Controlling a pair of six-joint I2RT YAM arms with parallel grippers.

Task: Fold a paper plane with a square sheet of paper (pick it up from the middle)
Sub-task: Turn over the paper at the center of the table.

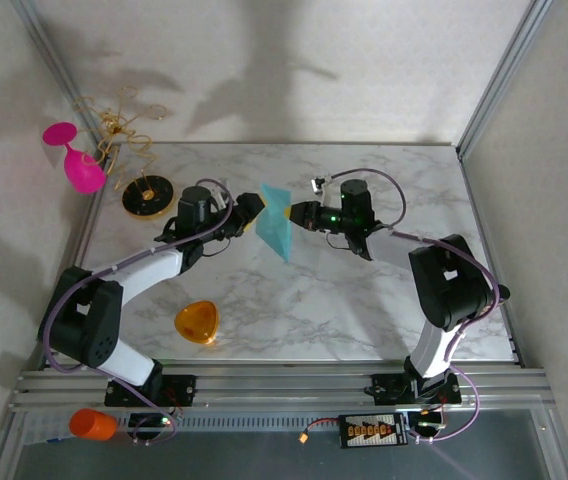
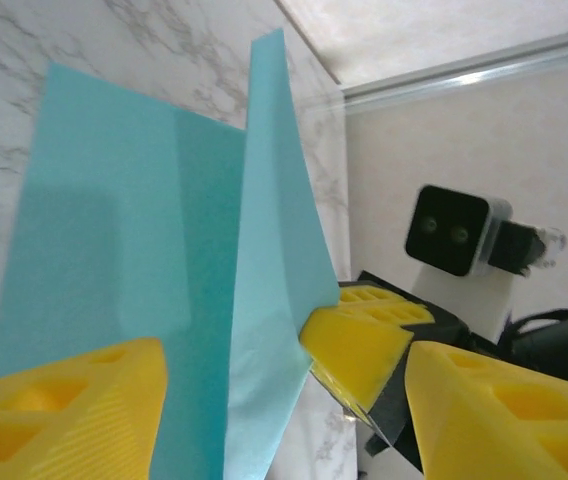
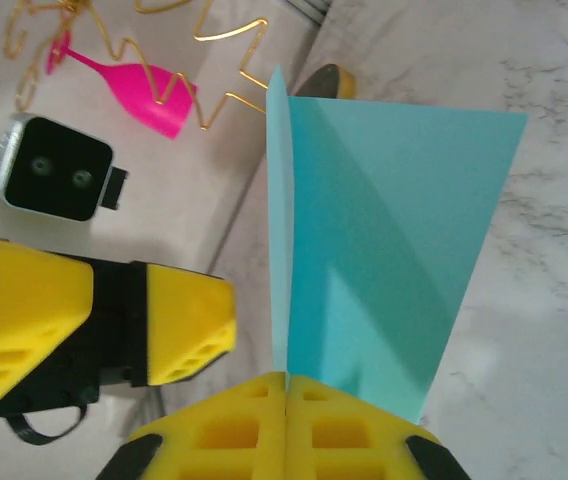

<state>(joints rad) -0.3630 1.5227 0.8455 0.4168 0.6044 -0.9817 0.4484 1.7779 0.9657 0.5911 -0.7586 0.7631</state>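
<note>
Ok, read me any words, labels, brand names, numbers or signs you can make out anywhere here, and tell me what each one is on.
No text can be read in any view.
The folded teal-cyan paper sheet is blank, with no print on the faces that show.
The small black board with yellow connectors on the near rail may carry markings, but they are too small to read.

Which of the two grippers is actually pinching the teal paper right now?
The right gripper: its jaws are shut on the edge of the teal paper. The left gripper has its jaws standing wide apart, one on either side of the paper.
</note>
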